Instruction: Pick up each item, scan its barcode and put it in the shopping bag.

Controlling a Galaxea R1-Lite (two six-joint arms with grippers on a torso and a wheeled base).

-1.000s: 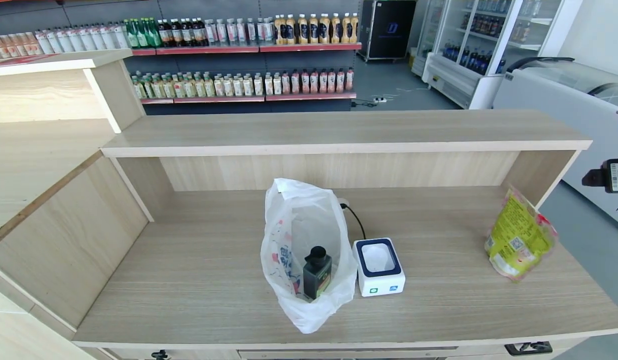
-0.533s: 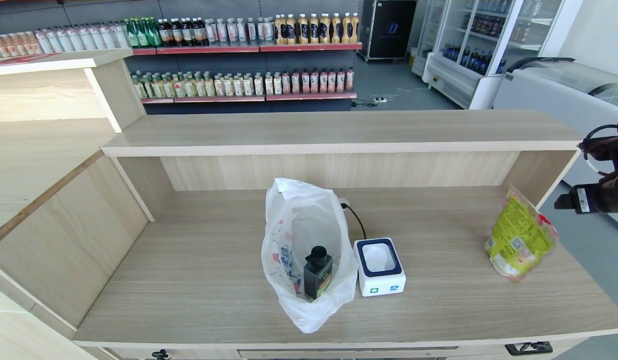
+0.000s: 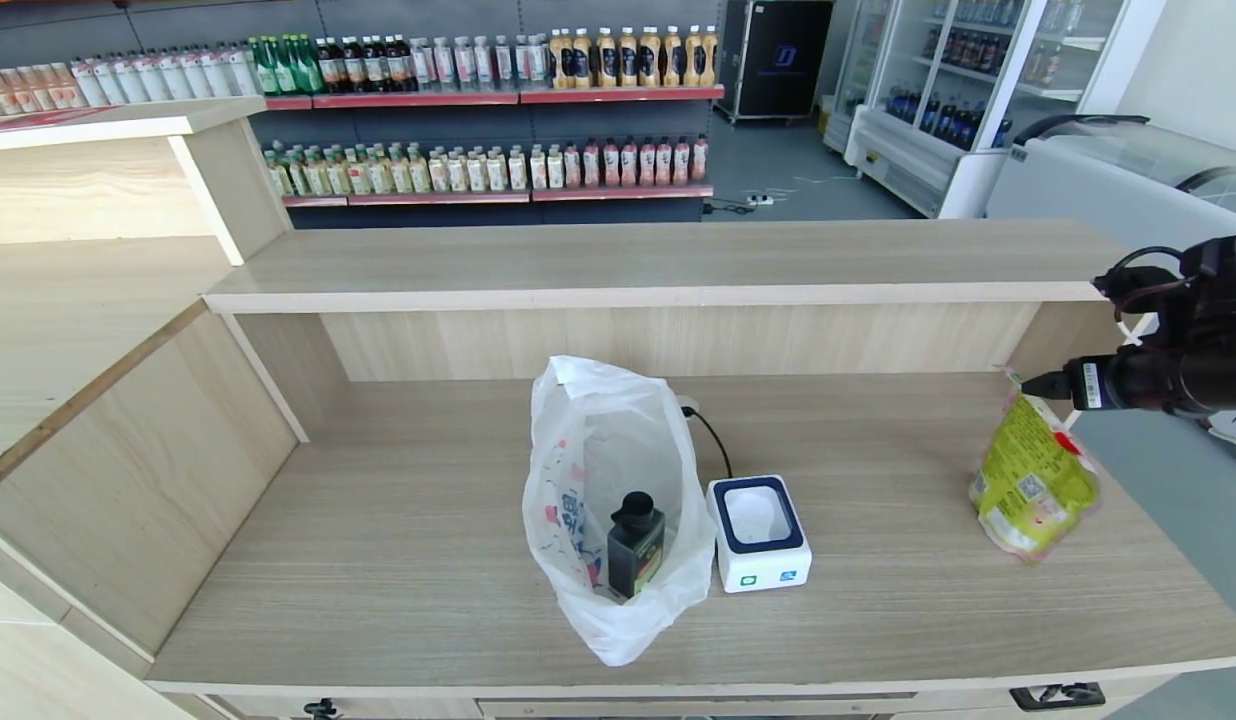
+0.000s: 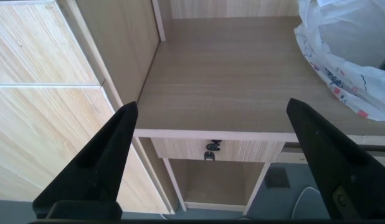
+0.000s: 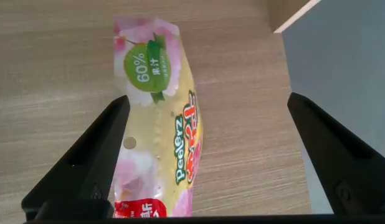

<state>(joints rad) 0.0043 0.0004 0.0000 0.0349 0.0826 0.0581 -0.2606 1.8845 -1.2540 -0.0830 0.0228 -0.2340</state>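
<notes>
Released and spread wide, the right gripper (image 3: 1044,384) hangs at the right edge of the head view's frame, its dark fingertip just above the top edge of the snack pouch (image 3: 1036,480); whether it touches the pouch cannot be told from there. In the right wrist view the same gripper (image 5: 208,106) has its two black fingers (image 5: 86,168) well apart on either side of the pouch (image 5: 158,124), which shows a pink flowered face with a green round badge, and neither finger presses on it. The pouch stands leaning at the right side of the head frame, on the wooden counter (image 3: 378,560) close to its right end panel, with its yellow-green face turned to the camera. Around the centre of that frame, slightly low, the white plastic shopping bag (image 3: 603,450) stands with its mouth gaping, and a dark bottle (image 3: 634,547) with a black cap stands upright inside it. Just beside the bag, on its right in the frame, sits the white barcode scanner (image 3: 758,530) with a blue-rimmed window, and a black cable (image 3: 713,440) runs from it toward the back wall of the counter. The left gripper (image 4: 212,106) is also unclenched and holds nothing, its fingers wide apart above the counter's front edge, where a drawer (image 4: 211,149) with a key shows below and a corner of the bag (image 4: 342,56) lies to one side.
</notes>
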